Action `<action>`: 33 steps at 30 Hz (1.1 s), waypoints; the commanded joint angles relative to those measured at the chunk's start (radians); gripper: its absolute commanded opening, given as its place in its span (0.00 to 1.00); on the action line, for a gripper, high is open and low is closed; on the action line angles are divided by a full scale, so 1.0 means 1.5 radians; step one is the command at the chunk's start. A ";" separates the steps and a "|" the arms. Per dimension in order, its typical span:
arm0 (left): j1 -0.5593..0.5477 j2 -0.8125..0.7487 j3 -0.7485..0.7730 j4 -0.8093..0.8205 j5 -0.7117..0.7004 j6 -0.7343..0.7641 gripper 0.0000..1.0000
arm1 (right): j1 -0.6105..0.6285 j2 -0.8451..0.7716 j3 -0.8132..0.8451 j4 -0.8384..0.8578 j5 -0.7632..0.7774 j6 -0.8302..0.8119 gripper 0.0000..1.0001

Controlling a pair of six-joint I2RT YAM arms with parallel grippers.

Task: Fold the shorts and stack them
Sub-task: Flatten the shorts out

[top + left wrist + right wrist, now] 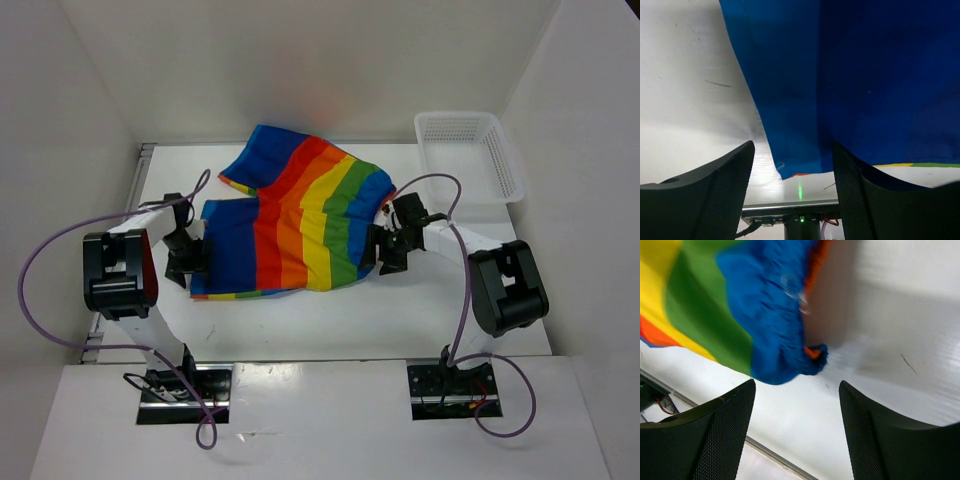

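The rainbow-striped shorts (295, 215) lie spread on the white table, blue at the left, then red, orange, yellow, green and blue at the right. My left gripper (193, 262) is open at the shorts' near left blue corner (805, 150); the cloth edge lies between and just beyond the fingers (710, 195). My right gripper (392, 255) is open beside the shorts' right blue waistband end (790, 350), which lies just ahead of its fingers (890, 435). Neither gripper holds cloth.
A white plastic mesh basket (470, 155) stands at the back right of the table. White walls close in the left, back and right. The table's near edge (790, 205) runs well to the near side of the left gripper.
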 commanded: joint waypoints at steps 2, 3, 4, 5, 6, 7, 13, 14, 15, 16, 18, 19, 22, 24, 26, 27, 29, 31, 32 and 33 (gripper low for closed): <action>0.002 0.011 -0.004 0.037 -0.034 0.002 0.71 | 0.003 0.029 -0.019 0.038 0.003 0.017 0.73; 0.002 0.017 -0.004 0.037 -0.034 0.002 0.71 | 0.013 0.039 -0.019 0.044 0.003 0.023 0.73; 0.002 0.025 -0.010 0.044 -0.034 0.002 0.66 | 0.022 0.052 -0.011 0.053 -0.003 0.023 0.68; 0.002 0.038 -0.010 0.044 -0.034 0.002 0.58 | 0.022 0.081 -0.003 0.053 -0.015 0.023 0.61; 0.002 0.038 -0.010 0.044 -0.020 0.002 0.47 | 0.030 0.095 0.005 0.059 -0.033 0.023 0.51; 0.002 0.046 -0.010 0.023 -0.009 0.002 0.33 | 0.031 0.108 0.005 0.059 -0.072 0.023 0.38; 0.002 -0.003 -0.017 -0.025 0.029 0.002 0.00 | 0.031 0.103 0.052 -0.084 -0.091 -0.052 0.00; 0.002 -0.015 -0.017 -0.040 0.029 0.002 0.00 | 0.024 0.087 0.058 -0.142 -0.080 -0.059 0.00; 0.002 -0.027 -0.017 -0.056 0.029 0.002 0.00 | 0.024 0.057 0.075 -0.174 -0.073 -0.066 0.00; 0.002 -0.055 -0.017 -0.084 0.029 0.002 0.00 | 0.024 0.041 0.083 -0.204 -0.073 -0.075 0.00; 0.002 -0.080 -0.017 -0.112 0.021 0.002 0.00 | 0.024 0.019 0.105 -0.299 -0.067 -0.093 0.00; 0.002 -0.094 -0.017 -0.143 0.015 0.002 0.00 | 0.024 0.002 0.105 -0.326 -0.056 -0.093 0.00; -0.004 -0.095 -0.017 -0.202 -0.008 0.002 0.02 | 0.024 -0.012 0.122 -0.379 -0.094 -0.085 0.00; -0.004 -0.095 -0.011 -0.209 -0.020 0.002 0.30 | 0.006 -0.002 0.137 -0.402 -0.082 -0.085 0.15; -0.004 -0.095 -0.005 -0.193 -0.050 0.002 0.45 | -0.010 0.005 0.137 -0.402 -0.068 -0.076 0.61; -0.004 -0.095 0.004 -0.169 -0.066 0.002 0.49 | -0.024 -0.001 0.150 -0.402 -0.038 -0.069 0.64; -0.004 -0.109 0.018 -0.137 -0.117 0.002 0.52 | -0.024 -0.035 0.168 -0.394 -0.001 -0.069 0.71; 0.005 -0.138 0.052 -0.088 -0.163 0.002 0.52 | -0.011 -0.079 0.202 -0.359 0.070 -0.060 0.80; 0.005 -0.150 0.064 -0.077 -0.163 0.002 0.52 | 0.005 -0.134 0.221 -0.339 0.101 -0.060 0.84; 0.005 -0.192 0.064 -0.052 -0.163 0.002 0.52 | 0.071 -0.162 0.221 -0.316 0.183 -0.069 0.89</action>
